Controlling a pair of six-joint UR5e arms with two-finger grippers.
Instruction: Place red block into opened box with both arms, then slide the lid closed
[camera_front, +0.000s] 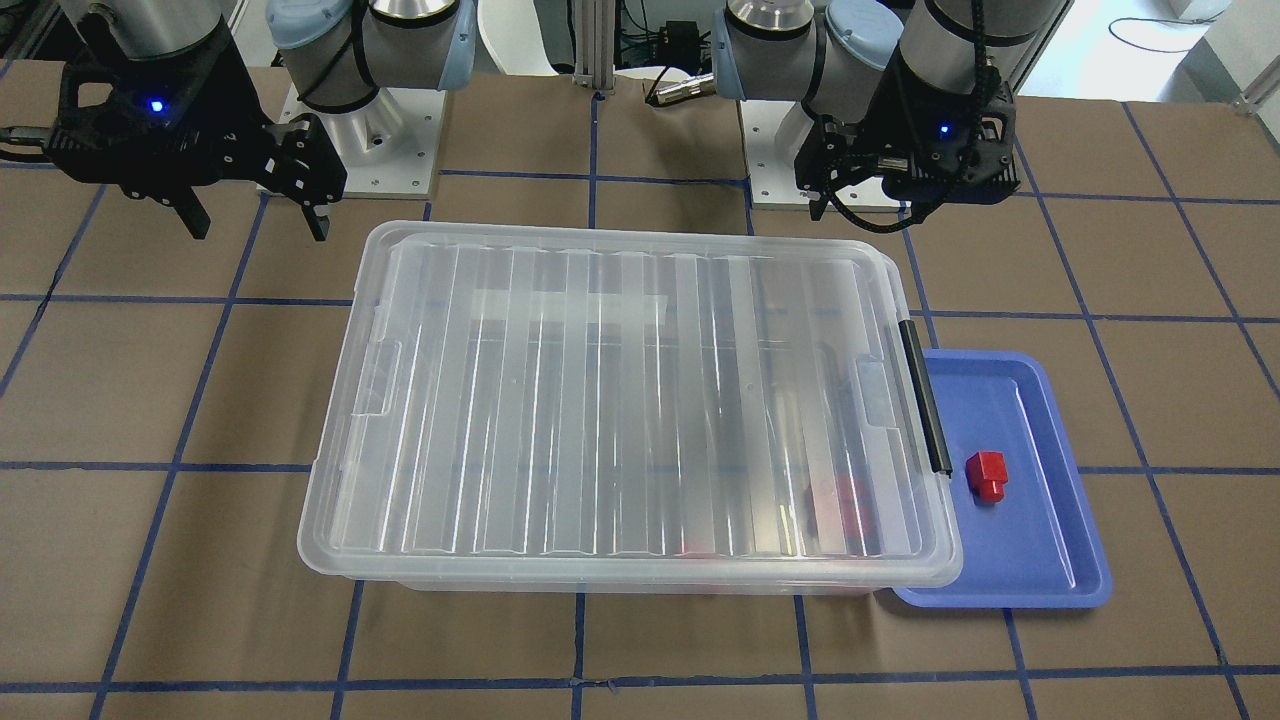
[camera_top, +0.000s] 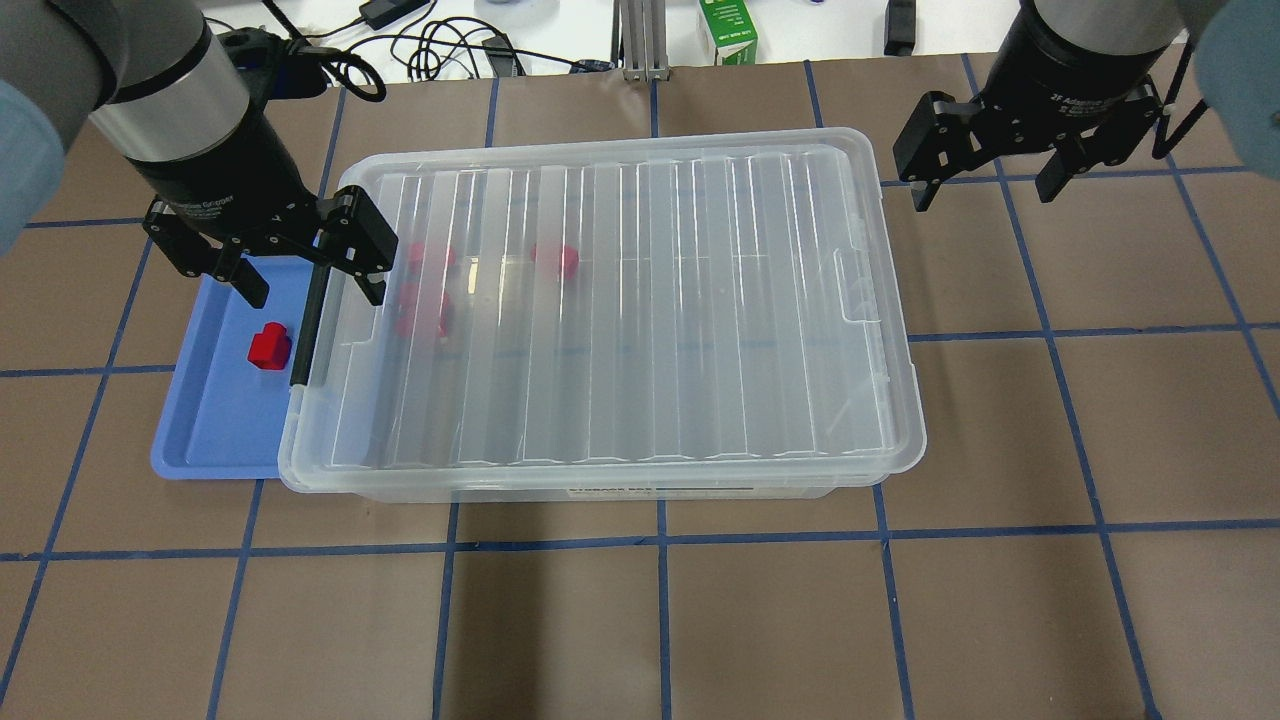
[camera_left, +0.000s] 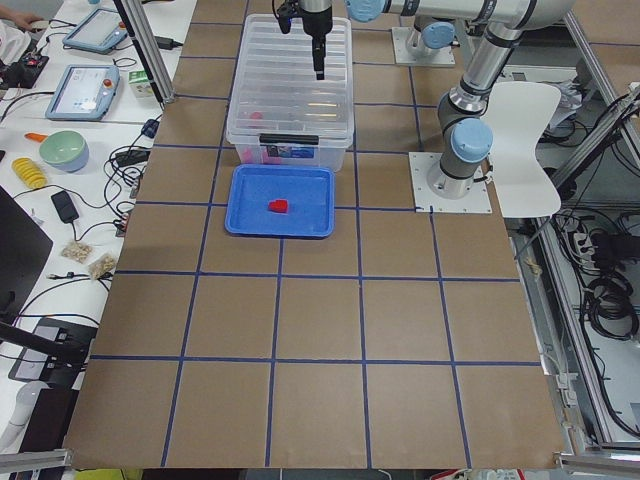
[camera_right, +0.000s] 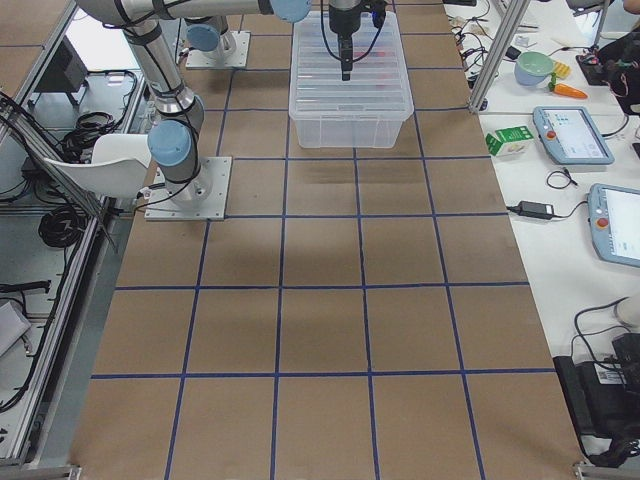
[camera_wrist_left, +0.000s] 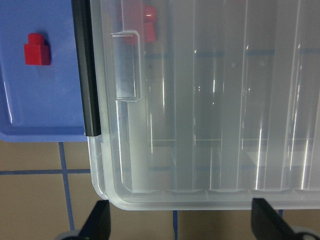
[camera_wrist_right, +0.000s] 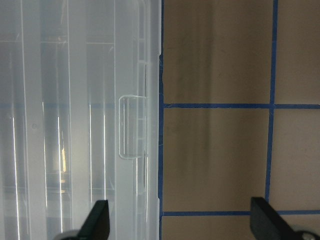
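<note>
One red block (camera_top: 268, 347) (camera_front: 986, 476) (camera_wrist_left: 37, 49) lies on a blue tray (camera_top: 210, 430) (camera_front: 1040, 560) at the box's black-strip end. The clear box (camera_top: 600, 485) (camera_front: 600, 590) has the ribbed lid (camera_top: 640, 300) (camera_front: 620, 400) (camera_wrist_right: 75, 100) lying over nearly all of it. Only the black strip (camera_top: 308, 320) (camera_wrist_left: 86, 75) shows past the lid's edge. Several red blocks (camera_top: 425, 310) sit blurred under the lid. My left gripper (camera_top: 312, 290) (camera_wrist_left: 182, 222) hangs open and empty above the strip end. My right gripper (camera_top: 985, 190) (camera_front: 258, 228) (camera_wrist_right: 181, 222) is open and empty, off the box's other end.
The brown table carries a blue tape grid. Both arm bases (camera_front: 370, 150) stand behind the box. A green carton (camera_top: 727, 30) and cables lie beyond the far edge. Side benches hold tablets (camera_right: 570, 130) and bowls.
</note>
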